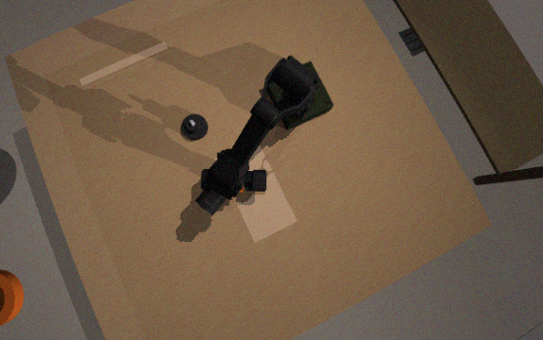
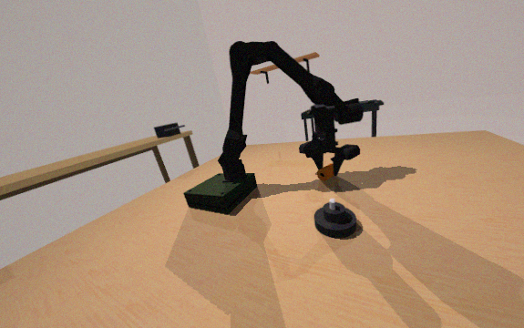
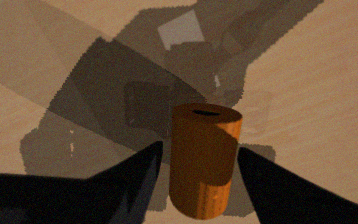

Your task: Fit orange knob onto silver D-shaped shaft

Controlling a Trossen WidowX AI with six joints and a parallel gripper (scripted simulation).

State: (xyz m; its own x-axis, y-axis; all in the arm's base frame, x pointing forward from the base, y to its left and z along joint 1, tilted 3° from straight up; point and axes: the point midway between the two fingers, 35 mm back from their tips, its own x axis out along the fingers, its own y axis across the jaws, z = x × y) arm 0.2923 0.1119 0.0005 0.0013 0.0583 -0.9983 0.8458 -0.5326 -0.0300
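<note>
The orange knob (image 1: 241, 191) (image 2: 325, 173) (image 3: 201, 160) is between the fingers, low over the table; whether it touches the table I cannot tell. It is tilted, with a dark hole in the end face that shows at the top in the wrist view. My gripper (image 2: 329, 170) (image 3: 200, 150) is open around it, with a gap between the left finger and the knob and a very thin one at the right. The dark round pedestal (image 1: 198, 131) (image 2: 334, 227) stands apart from the gripper, its silver shaft (image 1: 192, 123) (image 2: 332, 204) upright and bare. The shaft's flat side cannot be made out.
The arm's base (image 1: 320, 101) (image 2: 218, 193) stands on the wooden table (image 1: 370, 189) (image 2: 129, 273). A pale patch (image 1: 268, 217) lies by the gripper and a pale strip (image 1: 122, 64) lies beyond the pedestal in the top view. Arm shadows cross the table.
</note>
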